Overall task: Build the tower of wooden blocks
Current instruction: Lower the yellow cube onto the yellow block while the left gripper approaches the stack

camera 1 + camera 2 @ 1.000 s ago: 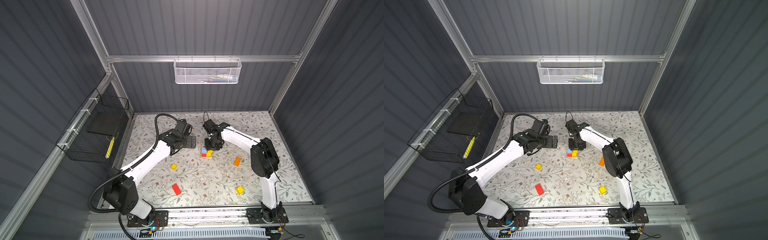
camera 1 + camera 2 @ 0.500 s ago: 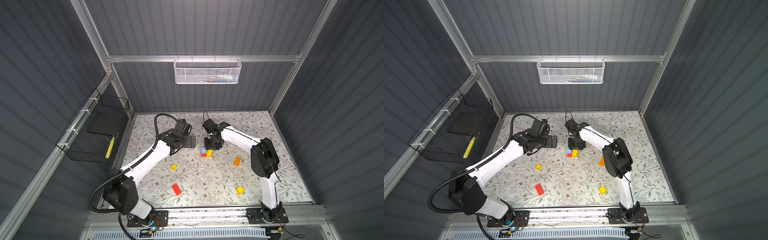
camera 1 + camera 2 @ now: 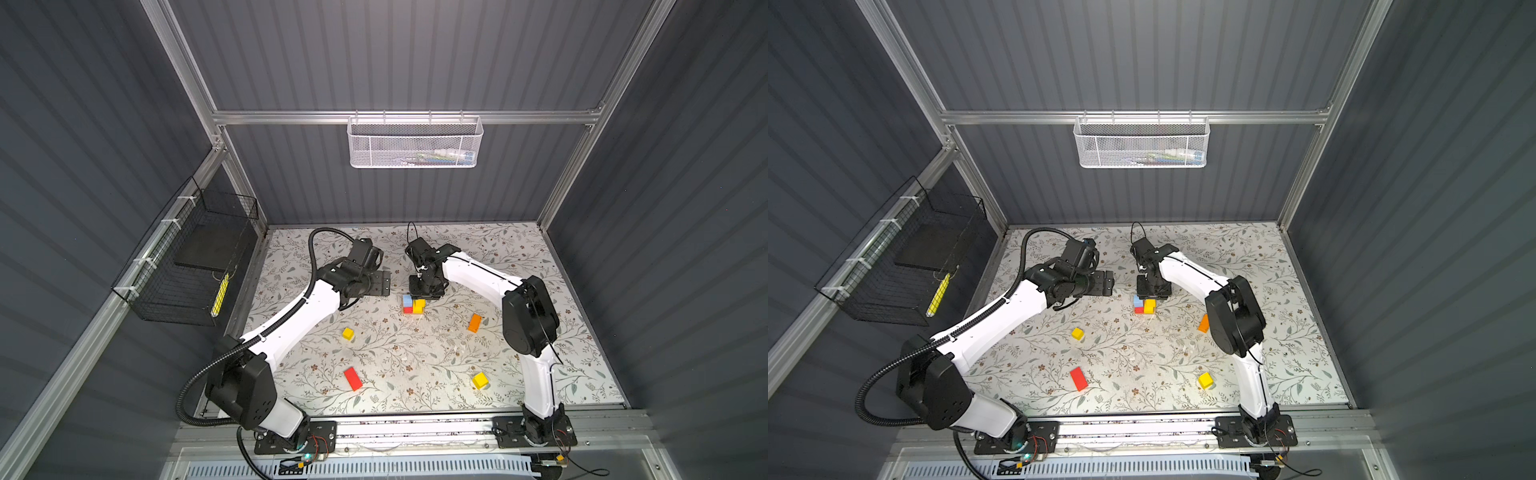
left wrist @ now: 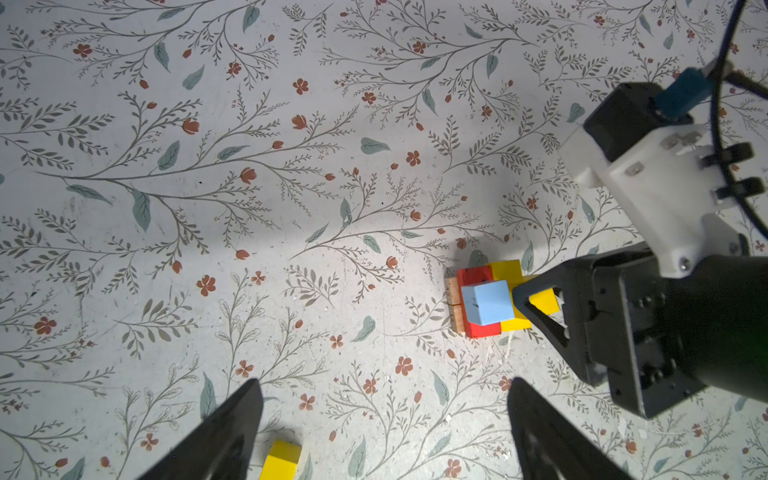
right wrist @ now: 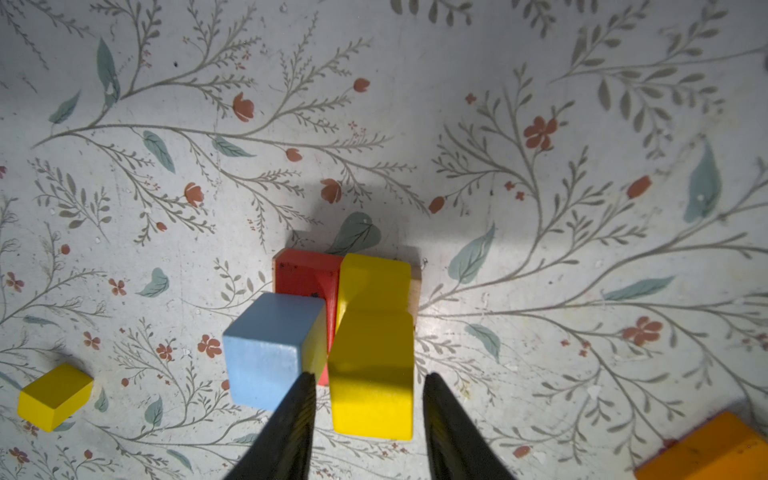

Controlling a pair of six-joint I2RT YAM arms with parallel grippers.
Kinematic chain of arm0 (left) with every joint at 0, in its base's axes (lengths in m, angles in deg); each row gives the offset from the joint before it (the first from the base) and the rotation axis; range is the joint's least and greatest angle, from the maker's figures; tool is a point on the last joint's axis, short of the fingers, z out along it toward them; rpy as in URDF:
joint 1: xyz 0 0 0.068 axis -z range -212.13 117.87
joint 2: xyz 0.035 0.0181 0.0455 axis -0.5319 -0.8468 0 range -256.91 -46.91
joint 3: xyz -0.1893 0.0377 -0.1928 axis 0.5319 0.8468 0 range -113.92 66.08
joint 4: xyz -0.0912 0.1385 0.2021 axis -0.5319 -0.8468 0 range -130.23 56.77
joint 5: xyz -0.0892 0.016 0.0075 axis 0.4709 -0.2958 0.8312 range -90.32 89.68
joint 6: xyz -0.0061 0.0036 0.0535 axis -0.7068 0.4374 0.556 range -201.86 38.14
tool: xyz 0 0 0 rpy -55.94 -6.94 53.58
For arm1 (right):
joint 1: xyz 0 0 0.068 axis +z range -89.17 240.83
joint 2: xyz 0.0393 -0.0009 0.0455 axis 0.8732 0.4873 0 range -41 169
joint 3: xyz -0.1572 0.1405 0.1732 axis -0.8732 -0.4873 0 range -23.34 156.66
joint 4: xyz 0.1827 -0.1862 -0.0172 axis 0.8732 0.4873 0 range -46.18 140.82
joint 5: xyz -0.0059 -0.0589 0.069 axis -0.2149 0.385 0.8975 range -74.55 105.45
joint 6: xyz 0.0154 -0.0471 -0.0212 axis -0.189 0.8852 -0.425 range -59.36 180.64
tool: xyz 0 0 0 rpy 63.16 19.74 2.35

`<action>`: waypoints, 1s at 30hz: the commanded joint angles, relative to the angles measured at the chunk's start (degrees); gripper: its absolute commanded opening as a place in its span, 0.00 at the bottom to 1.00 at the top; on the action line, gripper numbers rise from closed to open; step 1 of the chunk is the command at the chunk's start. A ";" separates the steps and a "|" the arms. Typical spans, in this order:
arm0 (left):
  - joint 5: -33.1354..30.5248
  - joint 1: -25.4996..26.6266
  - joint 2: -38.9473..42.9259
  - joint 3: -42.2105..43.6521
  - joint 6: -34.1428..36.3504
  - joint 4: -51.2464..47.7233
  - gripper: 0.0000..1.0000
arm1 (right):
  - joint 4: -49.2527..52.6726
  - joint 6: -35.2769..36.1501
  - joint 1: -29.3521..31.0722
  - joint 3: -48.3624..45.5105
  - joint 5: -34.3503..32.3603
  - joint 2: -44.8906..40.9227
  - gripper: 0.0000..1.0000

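Right gripper [image 5: 368, 376] part open astride the top yellow cube [image 5: 372, 340], slim gaps, no clamp evident. One finger [image 5: 291, 424] sits just beside the blue cube [image 5: 266, 332]: opening wider could shove it off. Tower [image 3: 413, 305] sits centrally on the mat [image 3: 415, 365]; its red brick [image 5: 303, 272] and yellow brick [image 5: 376, 278] lie parallel, long axes front-to-rear. Left gripper [image 4: 384, 380] wide, empty.

A small tower [image 3: 413, 305] stands mid-scene, toward the back. Bare tan bricks [image 4: 454, 305] form its base, with a red brick [image 5: 305, 274] and a yellow brick [image 5: 376, 278] side by side on them. A light-blue cube [image 5: 266, 353] sits on the red, a yellow block [image 5: 372, 374] on the yellow. Four loose pieces lie flat and well apart: an orange brick [image 3: 474, 323] to the tower's right, a small yellow cube [image 3: 348, 333] front-left, a loose red brick [image 3: 353, 378] and a second yellow cube [image 3: 479, 380] nearest the front.
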 commanded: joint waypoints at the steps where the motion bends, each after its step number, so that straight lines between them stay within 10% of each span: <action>1: 1.94 -0.36 0.74 -0.36 -0.41 -0.07 0.90 | 0.74 -0.86 0.16 -0.94 -0.85 -2.71 0.45; 30: 24.47 -0.44 -13.44 -3.48 1.67 7.66 0.61 | -20.46 -1.14 -4.71 -23.20 9.34 -17.36 0.56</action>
